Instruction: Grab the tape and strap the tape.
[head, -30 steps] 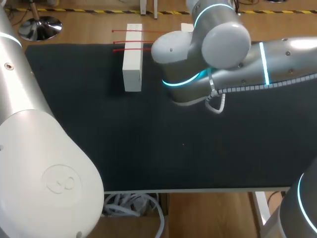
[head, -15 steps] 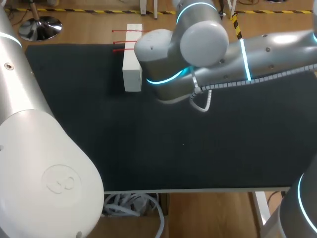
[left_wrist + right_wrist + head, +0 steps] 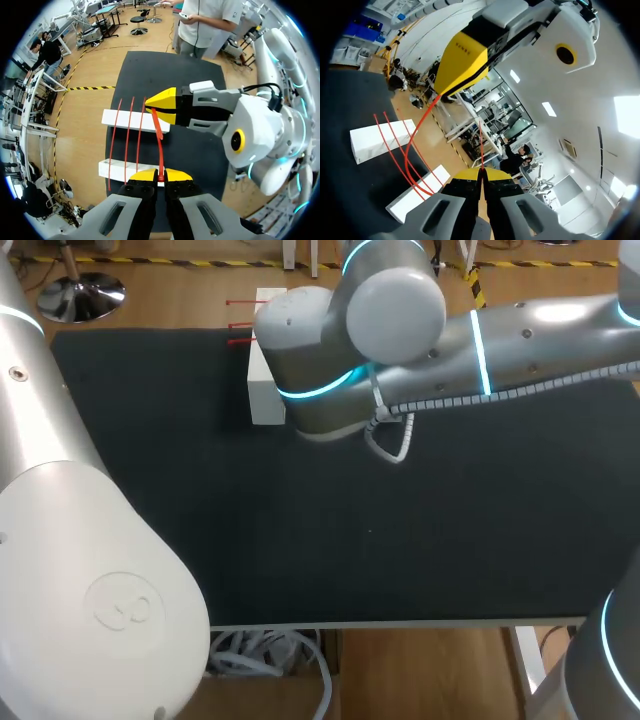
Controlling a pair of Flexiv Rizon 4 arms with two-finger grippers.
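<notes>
Fingertips [image 3: 177, 175] first: clenched on both grippers, with the left gripper [image 3: 160, 176] pinching one end of a red tie [image 3: 159, 142] just short of the white block [image 3: 117, 170], and the right gripper [image 3: 162, 106] pinching the other end past that block, near its twin block [image 3: 131, 119]. Then the big change, from the head view: finds the right arm [image 3: 395, 310] swung steadily leftward over the black table [image 3: 400, 540] in the last second, from well right of the white block to overlapping that block's right edge, with neither gripper showing in that view. Reads as the far end of the tie being carried back toward the held end, closing the strap into a loop; bears that out in the right wrist view, with the tie bowing in a curve beside the white block. Leaves three spare ties [image 3: 128, 145] lying across the white block and its twin, untouched. Suggests grabbing is done and strapping under way; calls next, most likely, for feeding the thin tip into the tie's head, with little room for misalignment.
</notes>
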